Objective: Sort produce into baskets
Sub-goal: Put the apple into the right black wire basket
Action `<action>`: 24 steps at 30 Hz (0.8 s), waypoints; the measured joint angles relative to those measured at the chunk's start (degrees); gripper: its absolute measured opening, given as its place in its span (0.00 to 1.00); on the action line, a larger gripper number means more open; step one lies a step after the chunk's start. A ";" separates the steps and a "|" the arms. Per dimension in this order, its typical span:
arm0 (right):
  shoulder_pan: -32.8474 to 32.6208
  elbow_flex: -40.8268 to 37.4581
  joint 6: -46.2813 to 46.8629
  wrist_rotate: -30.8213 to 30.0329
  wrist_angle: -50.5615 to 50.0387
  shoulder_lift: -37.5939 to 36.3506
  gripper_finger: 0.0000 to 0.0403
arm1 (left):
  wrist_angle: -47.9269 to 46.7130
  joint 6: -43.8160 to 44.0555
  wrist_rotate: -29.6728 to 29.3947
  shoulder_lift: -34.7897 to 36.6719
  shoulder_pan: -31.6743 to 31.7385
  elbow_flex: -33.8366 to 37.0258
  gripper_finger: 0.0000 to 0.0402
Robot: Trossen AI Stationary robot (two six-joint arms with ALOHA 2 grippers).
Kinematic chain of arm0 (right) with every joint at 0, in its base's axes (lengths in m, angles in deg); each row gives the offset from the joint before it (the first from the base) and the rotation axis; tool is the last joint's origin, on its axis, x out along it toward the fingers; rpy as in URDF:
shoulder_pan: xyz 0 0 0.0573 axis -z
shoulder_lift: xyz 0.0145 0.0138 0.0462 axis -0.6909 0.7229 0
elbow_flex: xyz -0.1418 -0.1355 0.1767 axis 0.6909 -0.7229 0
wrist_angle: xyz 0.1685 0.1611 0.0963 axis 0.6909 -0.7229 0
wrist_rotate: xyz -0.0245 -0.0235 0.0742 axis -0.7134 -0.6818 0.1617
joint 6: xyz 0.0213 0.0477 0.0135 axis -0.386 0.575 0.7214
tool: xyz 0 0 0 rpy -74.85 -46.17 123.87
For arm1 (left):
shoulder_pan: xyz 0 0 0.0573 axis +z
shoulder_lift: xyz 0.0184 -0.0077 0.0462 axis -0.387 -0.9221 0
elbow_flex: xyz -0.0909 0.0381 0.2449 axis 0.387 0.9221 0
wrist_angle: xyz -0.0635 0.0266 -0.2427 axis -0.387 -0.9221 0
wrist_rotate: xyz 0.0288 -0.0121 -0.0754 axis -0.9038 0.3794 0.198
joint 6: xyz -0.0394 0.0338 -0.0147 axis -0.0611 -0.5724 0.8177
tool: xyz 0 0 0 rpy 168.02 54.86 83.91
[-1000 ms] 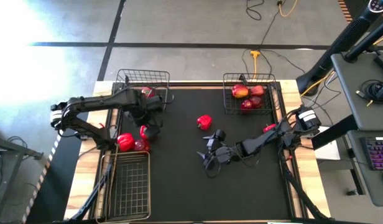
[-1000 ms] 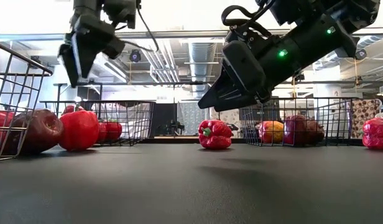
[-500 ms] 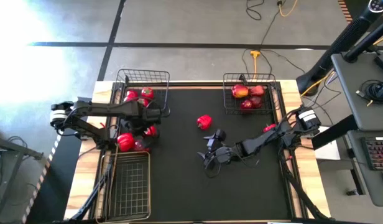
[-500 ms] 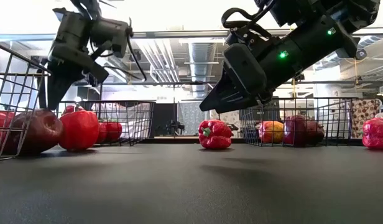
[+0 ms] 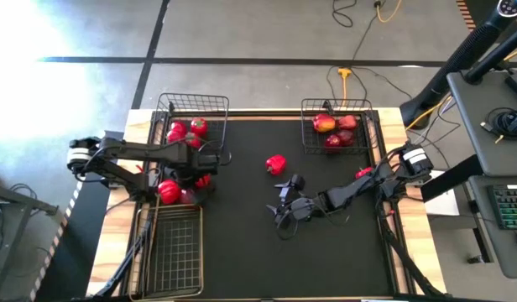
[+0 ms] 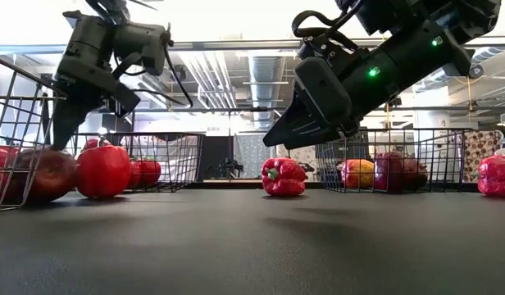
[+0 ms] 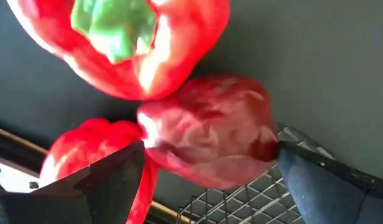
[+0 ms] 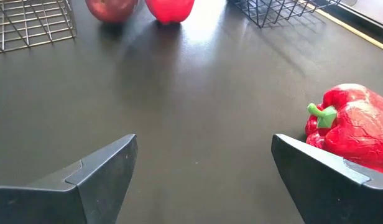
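Baskets (image 5: 194, 107): three; loose peppers: four.

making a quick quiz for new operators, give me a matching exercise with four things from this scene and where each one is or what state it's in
Things:
1. left gripper
2. right gripper
3. lone bell pepper
4. long basket

Places or states:
A. empty, at the table's near left edge
B. open, hovering above the bare mat in the middle
C. loose on the mat between the two far baskets
D. open, lowered around a dark red apple beside the long basket

Pairs: 1-D, 2-B, 3-C, 4-A
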 joint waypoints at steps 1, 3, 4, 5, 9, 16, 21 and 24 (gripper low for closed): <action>0.00 0.00 0.00 -0.01 0.00 0.00 0.90 | -0.05 0.20 -0.02 0.00 -0.38 0.39 0.86; 0.00 0.00 0.00 0.00 -0.02 0.00 0.90 | 0.04 0.38 0.03 0.03 -1.09 1.08 0.86; 0.00 0.00 0.00 -0.01 -0.02 0.00 0.90 | 0.08 0.40 0.07 0.09 -1.35 1.35 0.86; 0.00 0.00 0.00 -0.01 -0.02 0.02 0.90 | 0.11 0.40 0.19 0.11 -1.57 1.55 0.86; 0.00 0.00 0.02 -0.02 -0.02 0.04 0.90 | 0.41 0.32 -0.11 0.10 -2.07 1.36 0.86; 0.00 0.00 0.07 -0.02 -0.02 0.07 0.90 | 1.35 -0.08 -1.18 0.02 -2.69 1.02 0.86; 0.00 0.00 0.02 -0.02 -0.04 0.09 0.90 | 2.67 -0.25 -3.58 0.02 -2.79 0.99 0.86; 0.00 0.00 0.02 -0.02 -0.04 0.09 0.90 | 3.96 -0.59 -3.95 0.02 -2.79 1.02 0.84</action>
